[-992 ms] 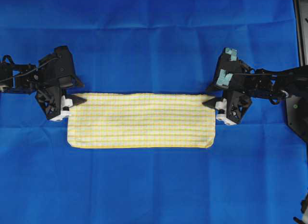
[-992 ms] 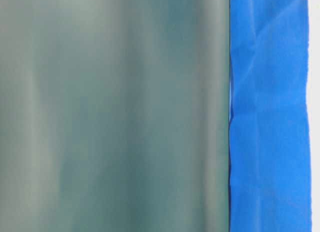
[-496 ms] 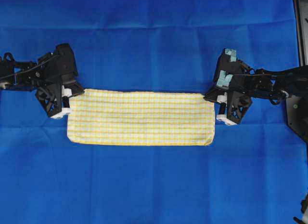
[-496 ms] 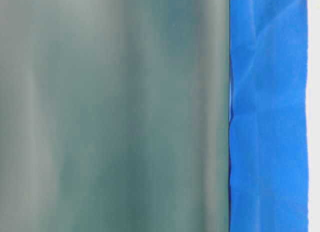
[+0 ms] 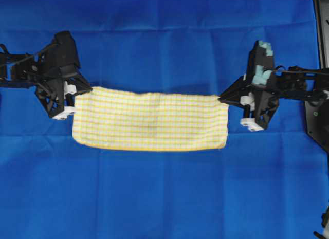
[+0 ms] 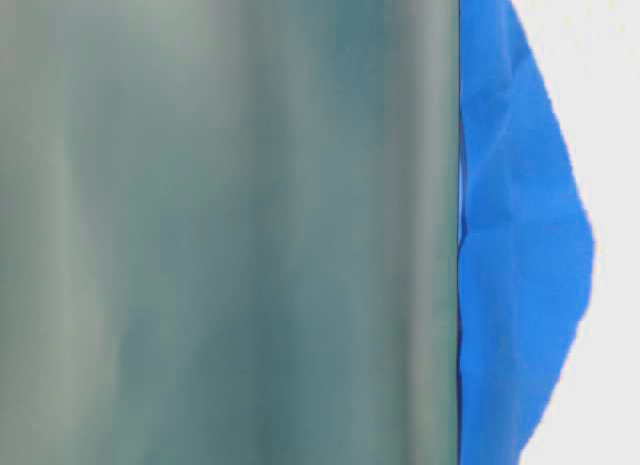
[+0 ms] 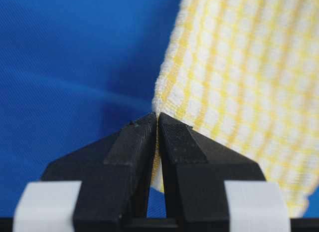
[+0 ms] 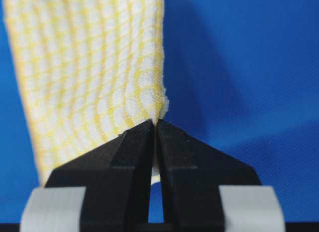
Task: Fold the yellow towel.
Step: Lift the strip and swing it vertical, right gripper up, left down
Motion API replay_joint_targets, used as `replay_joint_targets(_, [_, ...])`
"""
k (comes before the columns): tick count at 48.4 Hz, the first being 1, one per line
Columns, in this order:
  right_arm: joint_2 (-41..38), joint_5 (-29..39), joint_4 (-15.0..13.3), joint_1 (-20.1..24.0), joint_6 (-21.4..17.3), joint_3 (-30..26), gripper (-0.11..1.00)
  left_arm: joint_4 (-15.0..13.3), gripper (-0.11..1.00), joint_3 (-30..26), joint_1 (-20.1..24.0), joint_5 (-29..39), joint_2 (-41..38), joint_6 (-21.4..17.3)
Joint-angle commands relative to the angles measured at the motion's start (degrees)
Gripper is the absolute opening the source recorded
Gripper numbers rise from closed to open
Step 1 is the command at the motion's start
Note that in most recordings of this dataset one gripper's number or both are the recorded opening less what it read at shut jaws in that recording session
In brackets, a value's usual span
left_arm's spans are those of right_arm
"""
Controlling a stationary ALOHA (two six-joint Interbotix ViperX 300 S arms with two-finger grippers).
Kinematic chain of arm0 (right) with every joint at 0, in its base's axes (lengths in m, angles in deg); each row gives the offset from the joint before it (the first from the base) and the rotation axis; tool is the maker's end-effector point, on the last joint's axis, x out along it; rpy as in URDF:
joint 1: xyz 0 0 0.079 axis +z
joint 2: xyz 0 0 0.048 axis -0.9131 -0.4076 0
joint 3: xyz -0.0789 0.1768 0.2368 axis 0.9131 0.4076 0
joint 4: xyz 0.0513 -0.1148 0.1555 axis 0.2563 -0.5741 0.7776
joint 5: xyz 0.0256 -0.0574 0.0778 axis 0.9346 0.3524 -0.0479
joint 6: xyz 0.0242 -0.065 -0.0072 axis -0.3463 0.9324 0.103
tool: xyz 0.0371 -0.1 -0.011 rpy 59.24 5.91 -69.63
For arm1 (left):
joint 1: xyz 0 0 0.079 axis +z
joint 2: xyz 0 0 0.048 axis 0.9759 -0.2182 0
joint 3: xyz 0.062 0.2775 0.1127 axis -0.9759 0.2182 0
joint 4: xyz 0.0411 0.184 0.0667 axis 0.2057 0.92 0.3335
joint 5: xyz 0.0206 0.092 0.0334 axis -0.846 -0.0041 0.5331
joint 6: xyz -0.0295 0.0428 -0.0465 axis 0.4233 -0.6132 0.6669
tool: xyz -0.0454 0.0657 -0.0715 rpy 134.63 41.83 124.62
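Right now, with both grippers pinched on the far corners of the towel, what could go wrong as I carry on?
Both the left gripper and right gripper hold the yellow towel only at its very corner tips, so a corner may slip out. The far edge sags unevenly between them, so the fold may land crooked. The table-level view is blocked.

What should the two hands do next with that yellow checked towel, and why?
Probably lift together and carry the far edge toward the near edge. The left hand and right hand are each shut on a far corner of the yellow towel, as both wrist views show, and that edge is raised while the near edge lies on the blue cloth.
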Motion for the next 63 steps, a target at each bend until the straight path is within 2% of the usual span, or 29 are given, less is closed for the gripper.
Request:
replay_joint_targets(1, [3.25, 1.76, -0.79, -0.44, 0.00, -0.88, 0.01, 0.09, 0.01, -1.23, 0.09, 0.88, 2.99, 0.18])
replay_joint_targets(10, [7.56, 4.66, -1.14, -1.49, -0.18, -1.14, 0.01, -0.09, 0.01, -0.88, 0.09, 2.64, 6.86, 0.79])
replay_joint_targets(20, [7.38, 4.57, -1.05, -2.81, -0.18, -1.32, 0.01, -0.09, 0.01, 0.35, -0.53, 2.64, 8.61, 3.87])
replay_joint_targets(30, [5.71, 1.49, -1.14, -8.96, -0.18, -2.20, 0.01, -0.18, 0.01, 1.49, -6.33, -0.79, 9.67, 11.78])
replay_joint_targets(38, [2.55, -0.26, -1.14, -15.38, -0.09, -4.31, 0.01, -0.18, 0.01, 1.41, -11.60, -7.29, 9.14, 15.56])
replay_joint_targets(48, [-1.76, -2.46, -1.14, -20.21, -0.09, -7.38, 0.01, -0.18, 0.01, -0.35, -16.79, -13.18, 6.24, 16.35])
replay_joint_targets(63, [-8.17, -3.43, -1.14, -24.61, 0.26, -13.80, 0.01, -0.09, 0.01, -9.40, -21.09, -13.97, -3.52, 16.26])
